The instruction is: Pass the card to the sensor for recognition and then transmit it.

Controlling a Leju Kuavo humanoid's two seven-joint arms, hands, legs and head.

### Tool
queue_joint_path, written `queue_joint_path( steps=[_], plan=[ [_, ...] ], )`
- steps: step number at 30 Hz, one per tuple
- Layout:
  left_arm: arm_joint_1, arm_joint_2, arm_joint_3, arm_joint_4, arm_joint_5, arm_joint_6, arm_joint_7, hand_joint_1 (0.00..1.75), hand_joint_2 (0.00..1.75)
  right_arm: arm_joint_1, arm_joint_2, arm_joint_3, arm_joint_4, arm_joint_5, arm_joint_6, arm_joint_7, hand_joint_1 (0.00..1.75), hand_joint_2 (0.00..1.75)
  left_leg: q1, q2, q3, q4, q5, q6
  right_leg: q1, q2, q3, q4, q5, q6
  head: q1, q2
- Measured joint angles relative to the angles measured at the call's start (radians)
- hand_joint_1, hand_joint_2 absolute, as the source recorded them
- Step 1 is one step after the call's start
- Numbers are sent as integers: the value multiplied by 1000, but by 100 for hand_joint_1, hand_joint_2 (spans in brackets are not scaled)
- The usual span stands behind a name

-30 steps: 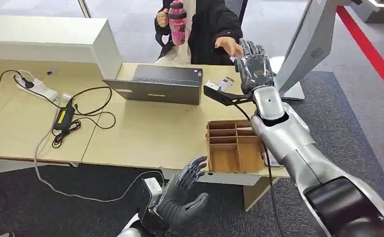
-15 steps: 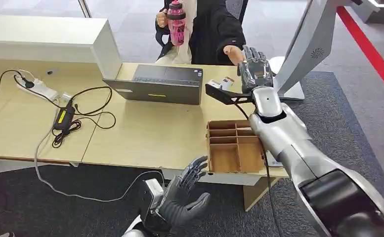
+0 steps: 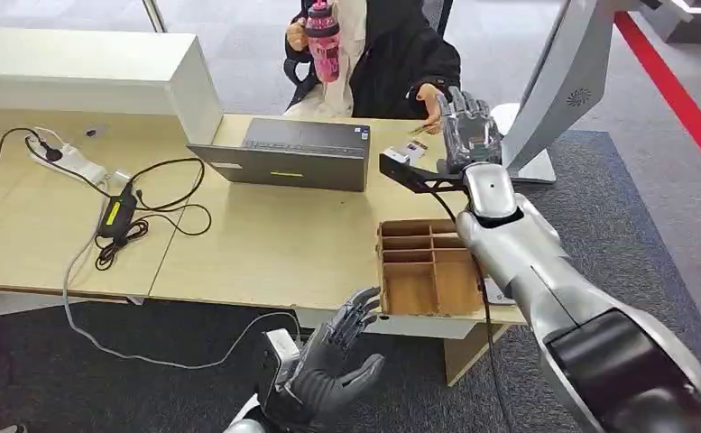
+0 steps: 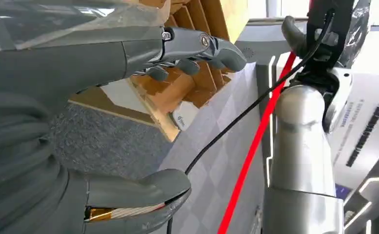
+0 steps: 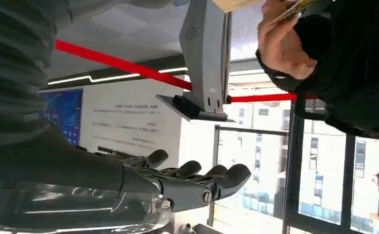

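My right hand (image 3: 465, 122) is raised over the far right of the desk (image 3: 265, 244), fingers straight and apart, holding nothing. Its dark fingers (image 5: 202, 183) likewise hold nothing in the right wrist view. A person's hand (image 3: 429, 96) rests just beside it and pinches a thin yellowish card (image 5: 294, 7) at the desk's edge. The tall grey-white sensor stand (image 3: 567, 86) rises right of my hand. My left hand (image 3: 337, 356) hangs open below the desk's front edge, its fingers (image 4: 202, 46) spread and empty.
A brown compartment box (image 3: 428, 271) sits at the desk's front right. A laptop (image 3: 283, 153) lies behind it, with small flat items (image 3: 416, 147) to its right. Cables and a power strip (image 3: 71, 162) cover the left. The seated person holds a pink bottle (image 3: 322, 36).
The person's hand has come down toward the desk beside my right hand. My right hand has drifted slightly right. The left hand has barely moved.
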Motion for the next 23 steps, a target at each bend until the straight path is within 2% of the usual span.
queue_joint_path(
  steps=[3,6,8,10,12,15,23],
  plan=[
    [1,0,0,1,-10,0,0,0,175,3,0,0,4,-52,-50,-31,0,175,0,0,0,0,0,0,0,0,0,0,0,0,0,0],
    [3,0,1,1,-21,7,5,0,175,8,1,-3,2,-134,-158,-99,0,175,0,0,0,0,0,0,0,0,0,0,0,0,0,0],
    [6,0,3,1,-30,15,11,0,175,27,-1,-21,-34,-133,-191,-129,0,175,0,0,0,0,0,0,0,0,0,0,0,0,0,0],
    [7,0,5,1,-38,29,22,0,175,56,1,-45,-81,-111,-198,-173,0,175,0,0,0,0,0,0,0,0,0,0,0,0,0,0],
    [13,0,12,1,-52,44,33,0,175,108,8,-82,-154,-108,-199,-246,0,175,1,0,0,0,0,0,0,0,1,0,0,0,0,0],
    [24,0,27,1,-64,63,42,0,175,213,26,-134,-291,-207,-203,-347,0,175,1,-1,0,0,0,0,1,0,1,0,0,0,0,0],
    [49,5,55,-6,-76,100,51,0,175,502,38,-217,-681,-443,-206,-405,0,175,0,-1,0,-1,0,0,0,-1,1,-1,-1,0,0,0]
  ],
)
